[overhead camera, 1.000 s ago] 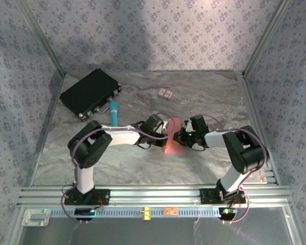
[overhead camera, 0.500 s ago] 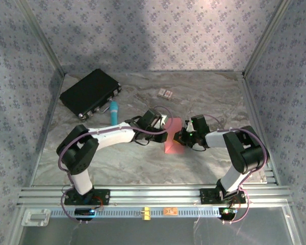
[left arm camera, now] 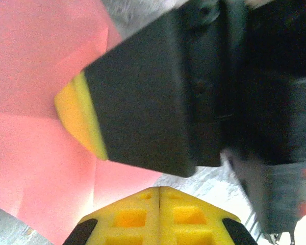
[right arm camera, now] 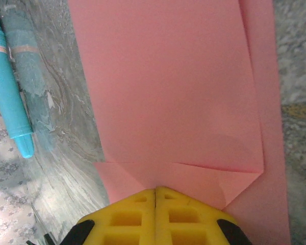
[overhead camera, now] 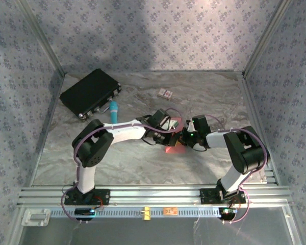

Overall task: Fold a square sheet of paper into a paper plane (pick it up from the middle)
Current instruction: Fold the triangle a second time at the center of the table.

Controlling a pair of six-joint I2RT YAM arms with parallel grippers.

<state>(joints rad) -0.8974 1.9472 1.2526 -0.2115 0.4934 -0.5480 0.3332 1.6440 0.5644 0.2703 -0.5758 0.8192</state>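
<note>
While arms reach inward | L claw [left arm camera: 159, 191] & R claw [right arm camera: 155, 192] closed | over paper [right arm camera: 168, 76]

You are working in a robotics lab cell, not a lived-in room. The marble-print bench [overhead camera: 117, 163] is boxed in by flat wall panels [overhead camera: 158, 35] with a repeating patterned covering, framed by bare aluminium posts [overhead camera: 44, 41]. Along the near edge, a slotted aluminium rail [overhead camera: 153, 193] carries the left arm [overhead camera: 125, 133] and right arm [overhead camera: 242, 150], bolted side by side.
</note>
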